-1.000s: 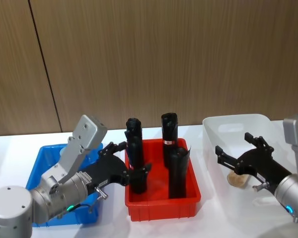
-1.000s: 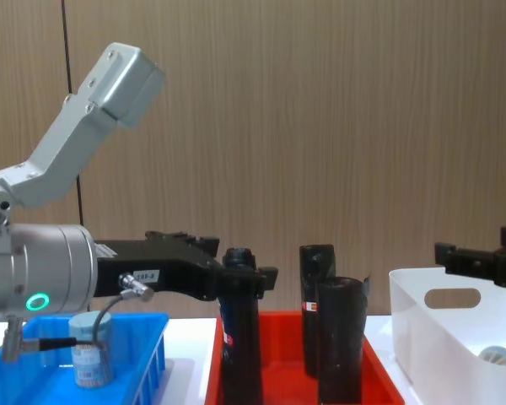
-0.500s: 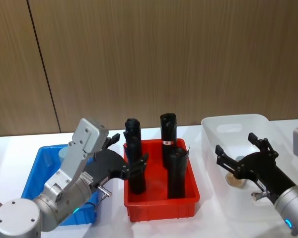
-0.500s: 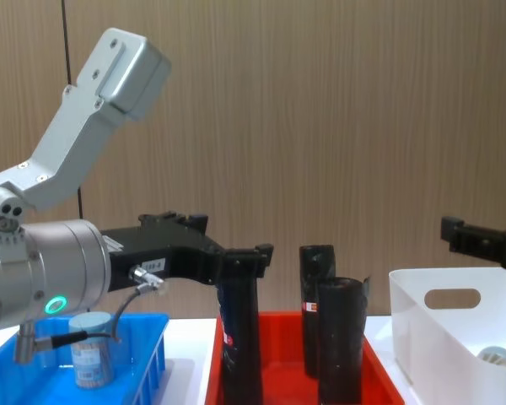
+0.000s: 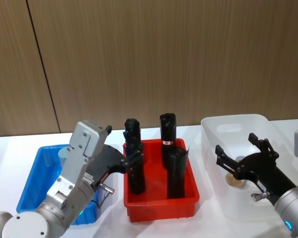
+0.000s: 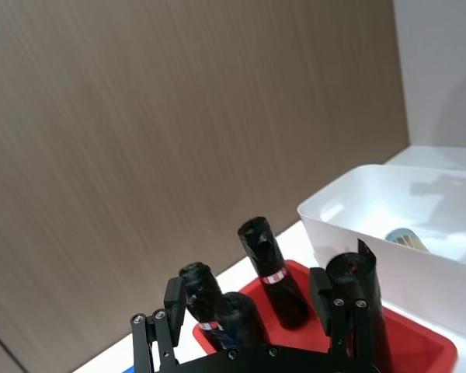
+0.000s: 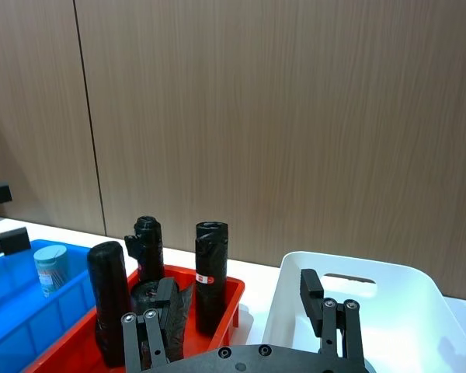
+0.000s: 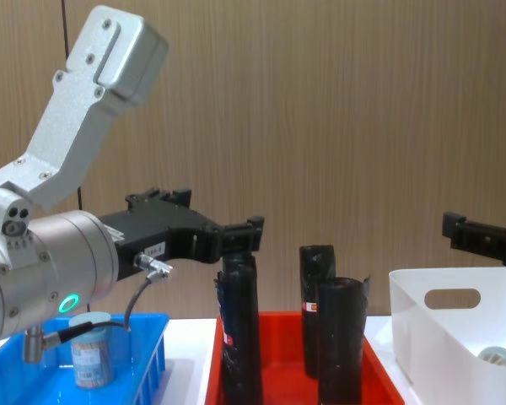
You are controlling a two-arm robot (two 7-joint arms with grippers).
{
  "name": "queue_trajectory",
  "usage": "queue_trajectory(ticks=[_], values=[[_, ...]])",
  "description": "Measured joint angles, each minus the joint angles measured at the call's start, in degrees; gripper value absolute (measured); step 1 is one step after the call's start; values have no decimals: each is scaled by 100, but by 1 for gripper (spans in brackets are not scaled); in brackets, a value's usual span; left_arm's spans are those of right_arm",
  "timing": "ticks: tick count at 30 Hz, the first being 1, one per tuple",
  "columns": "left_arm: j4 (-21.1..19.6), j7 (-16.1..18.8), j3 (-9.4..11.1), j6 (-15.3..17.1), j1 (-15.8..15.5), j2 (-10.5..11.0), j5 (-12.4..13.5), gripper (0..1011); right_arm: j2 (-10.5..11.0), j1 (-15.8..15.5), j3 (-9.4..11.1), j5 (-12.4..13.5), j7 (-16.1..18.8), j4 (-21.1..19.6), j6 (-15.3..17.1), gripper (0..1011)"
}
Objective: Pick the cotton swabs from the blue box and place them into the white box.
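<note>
Inside the blue box one tub of cotton swabs stands upright: clear wall, pale grey-blue lid, and a paper label with print too small to read. The left arm hides most of it from the head camera. A second tub lies in the white box, partly behind the right gripper, which hovers over that box with fingers spread and empty. The left gripper hangs between the blue box and the red bin, fingers wide apart, holding nothing. The black cylinders carry red-and-white bands; the lettering is illegible.
</note>
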Motion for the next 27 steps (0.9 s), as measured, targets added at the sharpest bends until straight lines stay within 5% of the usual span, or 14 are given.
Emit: queue_trajectory(ticks=[11,27], values=[[-177,585,68,-198,149,-35,87,1004,2,0,-1,1,0,0,0,1001],[-187,622,72,-213,156,-37,92,1004,2,0,-1,2,2,0,0,1002]])
